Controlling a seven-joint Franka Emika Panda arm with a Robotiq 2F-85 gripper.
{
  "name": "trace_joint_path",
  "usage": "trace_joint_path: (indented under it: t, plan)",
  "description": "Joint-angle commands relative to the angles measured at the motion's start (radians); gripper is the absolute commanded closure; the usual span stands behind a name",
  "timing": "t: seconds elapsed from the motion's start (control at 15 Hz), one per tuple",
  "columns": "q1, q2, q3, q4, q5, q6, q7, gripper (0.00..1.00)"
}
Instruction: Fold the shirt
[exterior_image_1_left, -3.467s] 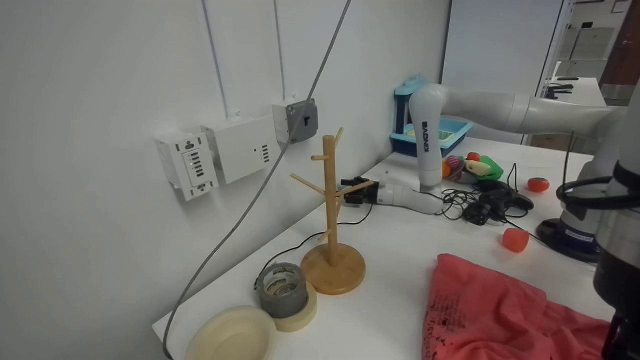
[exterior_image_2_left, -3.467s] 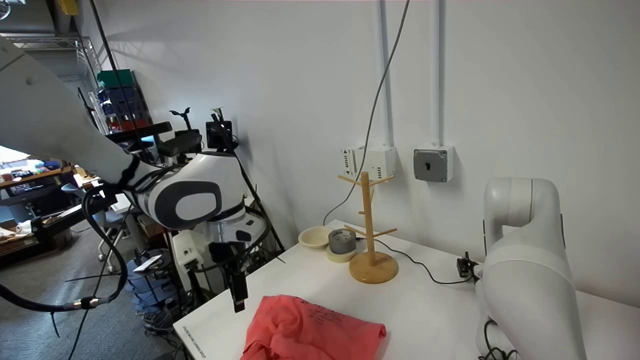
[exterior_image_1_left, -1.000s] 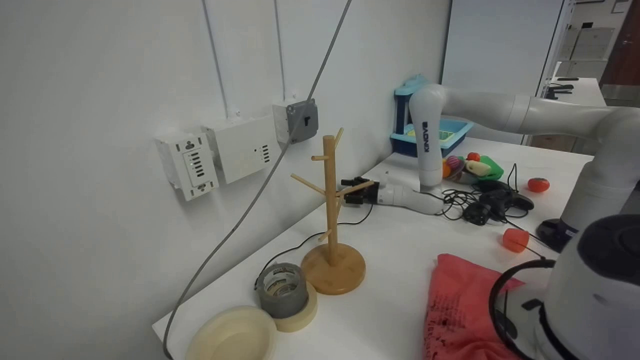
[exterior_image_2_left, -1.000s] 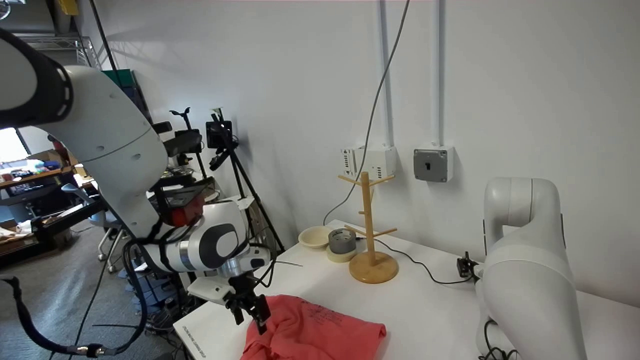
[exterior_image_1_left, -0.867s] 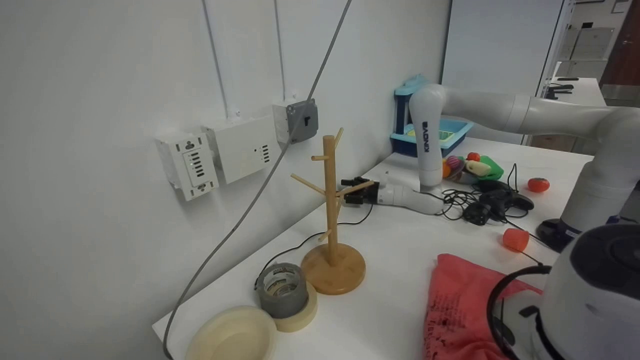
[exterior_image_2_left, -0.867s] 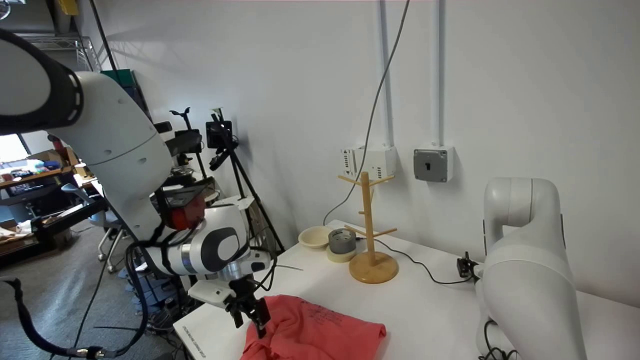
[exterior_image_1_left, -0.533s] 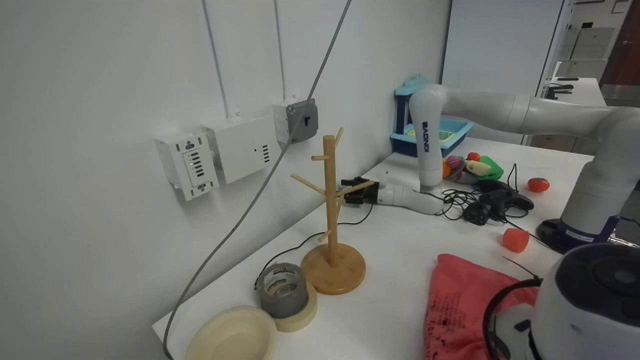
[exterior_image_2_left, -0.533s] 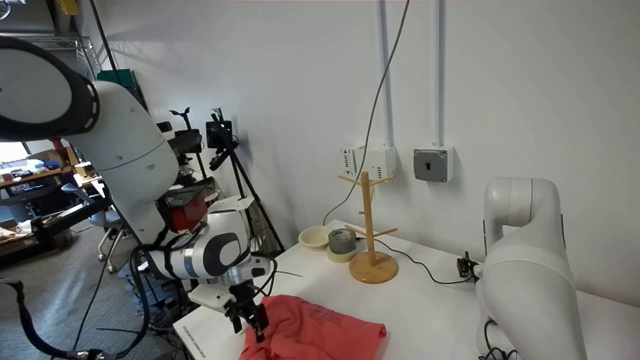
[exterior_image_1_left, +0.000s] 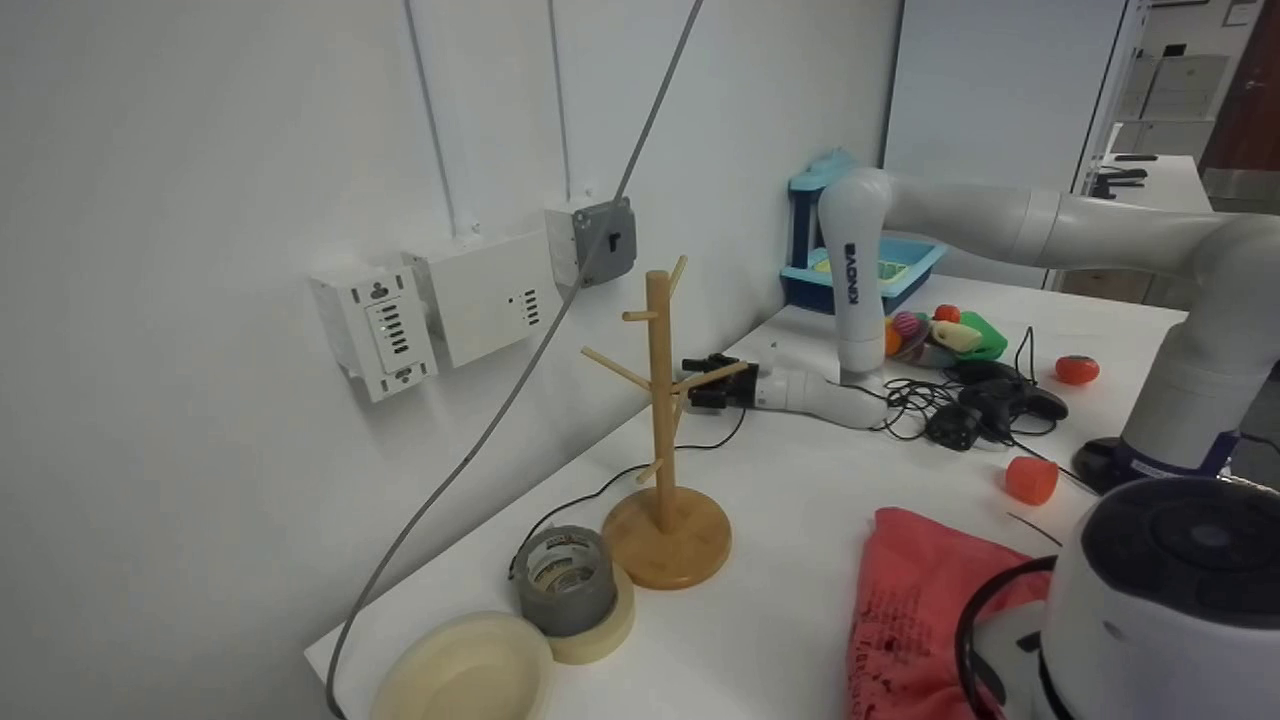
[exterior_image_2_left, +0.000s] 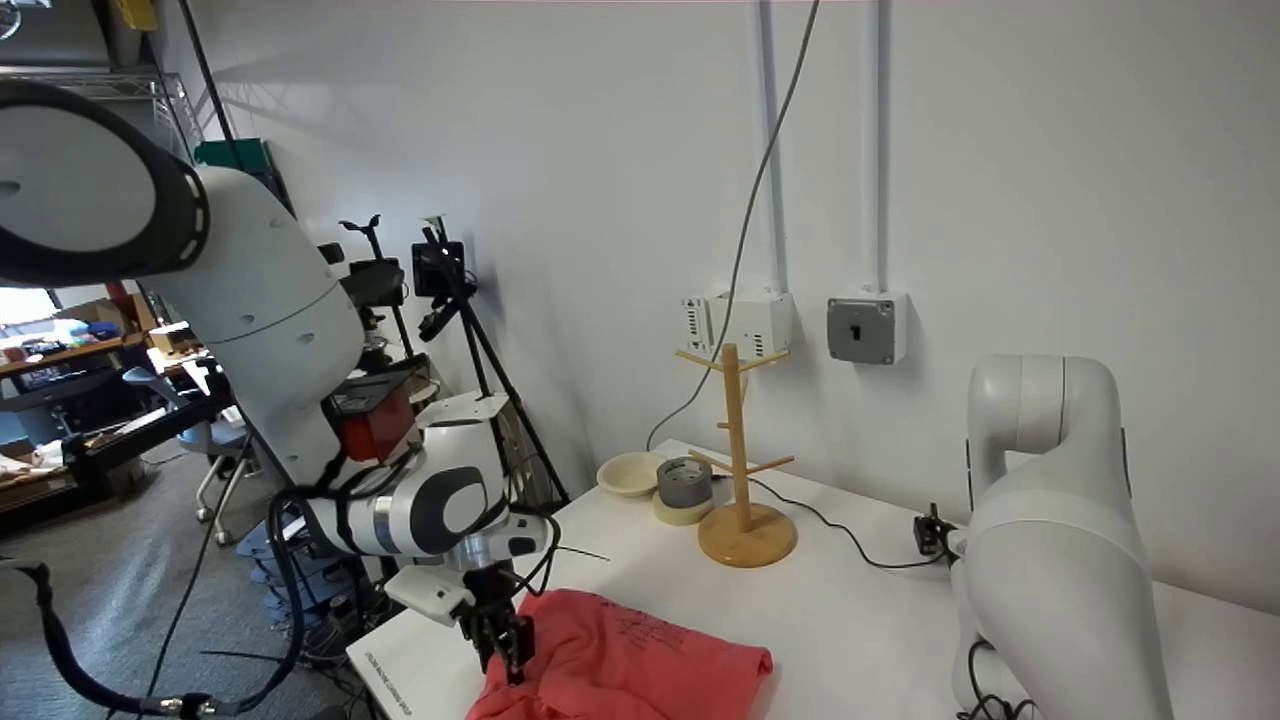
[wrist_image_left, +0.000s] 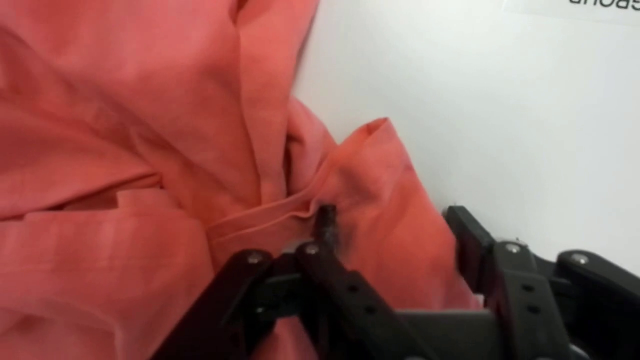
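Stacked tape rolls sit between a bowl and peg stand.

From above, the wrist view (nearest) faces the shirt; both exterior views share the wall.

Dark-printed coral-red shirt, black jaws, white table, tan peg stand

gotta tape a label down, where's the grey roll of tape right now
In both exterior views the grey roll of tape sits on a cream tape roll, just left of the wooden peg stand and right of the round cream bowl.
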Motion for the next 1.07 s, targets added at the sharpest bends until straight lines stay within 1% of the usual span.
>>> trace_joint_path:
  t: [0.0,0.2,0.27,0.33,0.47,0.6,0.73,0.8,0.87,1.0]
  plan:
    - [0.004,0.012,-0.012,0.01,0.037,0.022,-0.029,0.71]
    - [-0.003,-0.001,-0.01,0.007,0.053,0.021,-0.036,0.95]
    - [-0.007,-0.008,-0.009,0.006,0.061,0.02,-0.04,0.99]
    - [-0.014,-0.016,-0.002,0.003,0.073,0.019,-0.05,1.0]
    - [-0.053,-0.037,0.04,-0.004,0.145,0.002,-0.114,0.97]
    - [-0.123,-0.065,0.114,-0.014,0.27,-0.022,-0.236,0.97]
    - [-0.224,-0.11,0.211,-0.03,0.44,-0.043,-0.394,0.97]
    - [-0.261,-0.129,0.244,-0.032,0.515,-0.059,-0.463,0.97]
    - [-0.3,-0.158,0.272,-0.041,0.59,-0.076,-0.529,0.97]
    - [-0.345,-0.217,0.283,-0.058,0.715,-0.107,-0.623,0.97]
